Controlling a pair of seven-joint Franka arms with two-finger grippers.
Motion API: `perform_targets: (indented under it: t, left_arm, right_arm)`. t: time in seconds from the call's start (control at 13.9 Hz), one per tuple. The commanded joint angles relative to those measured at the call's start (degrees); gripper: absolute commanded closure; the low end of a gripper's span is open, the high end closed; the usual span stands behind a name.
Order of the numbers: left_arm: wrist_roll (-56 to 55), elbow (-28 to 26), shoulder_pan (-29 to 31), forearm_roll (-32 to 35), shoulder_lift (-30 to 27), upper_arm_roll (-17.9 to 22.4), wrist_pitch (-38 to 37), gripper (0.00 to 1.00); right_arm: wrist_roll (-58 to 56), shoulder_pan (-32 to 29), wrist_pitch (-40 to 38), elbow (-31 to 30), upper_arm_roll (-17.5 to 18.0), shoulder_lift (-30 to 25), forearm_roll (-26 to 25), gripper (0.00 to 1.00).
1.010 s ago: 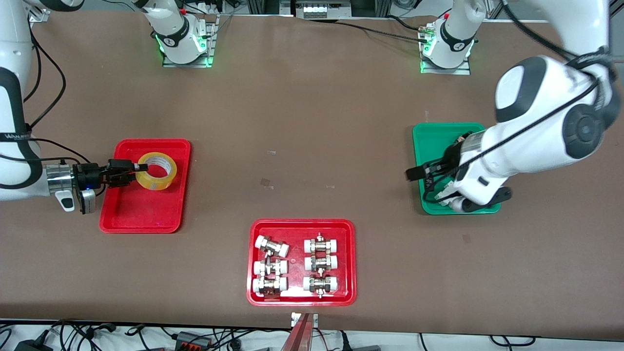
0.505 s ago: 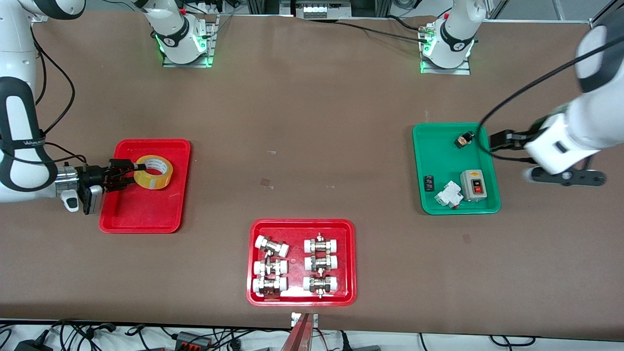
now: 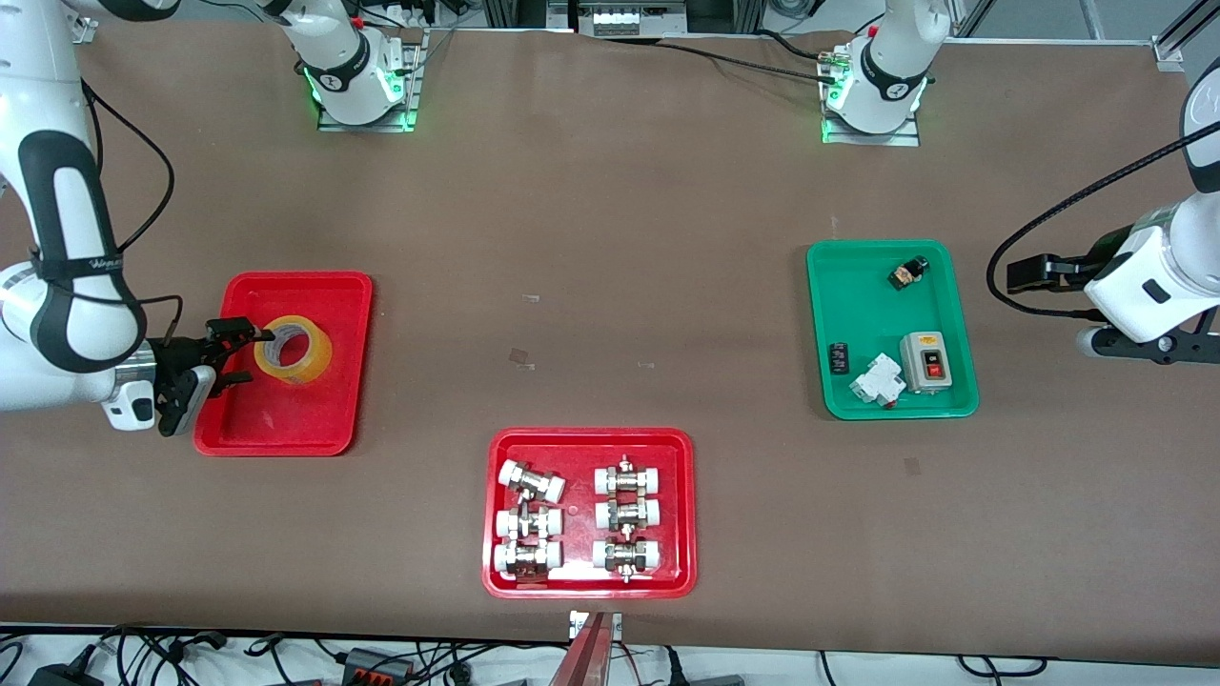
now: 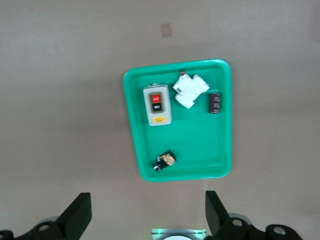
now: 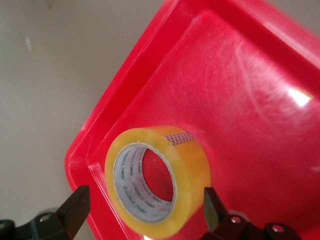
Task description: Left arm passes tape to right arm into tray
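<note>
One glossy tape [image 3: 293, 350] ring, smooth red tray [image 3: 286, 419]

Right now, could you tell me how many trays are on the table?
3: a red tray holding the tape at the right arm's end, a green tray at the left arm's end, and a red tray with fittings between them, nearest the front camera.

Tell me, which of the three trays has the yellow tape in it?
The red tray at the right arm's end of the table holds the tape. The other red tray has metal fittings; the green tray has electrical parts.
</note>
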Motion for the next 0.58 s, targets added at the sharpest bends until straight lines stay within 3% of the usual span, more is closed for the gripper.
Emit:
perform_targets:
  t: [0.0, 0.14, 0.36, 0.5]
  left_arm:
    - [-0.17, -1.51, 0.35, 1.89, -1.39, -0.83, 0.94, 0.0]
    - [-1.23, -5.26, 0.18, 1.36, -5.5, -1.8, 5.14, 0.0]
    - [-1.23, -20.19, 0.96, -0.75, -14.64, -4.44, 14.81, 0.0]
    - [-0.45, -21.37, 2.28, -0.75, -15.54, -4.44, 14.13, 0.0]
  right_arm:
    - [5.66, 2.93, 0.5, -1.11, -0.15, -7.1, -6.47, 0.0]
    - [15.5, 4.6, -2.64, -1.2, -0.06, -12.2, -9.83, 0.0]
    - [29.83, 6.98, -9.06, -1.2, -0.06, -19.76, -12.82, 0.0]
    - [39.93, 8.91, -13.02, -1.11, 0.12, -23.63, -13.0, 0.0]
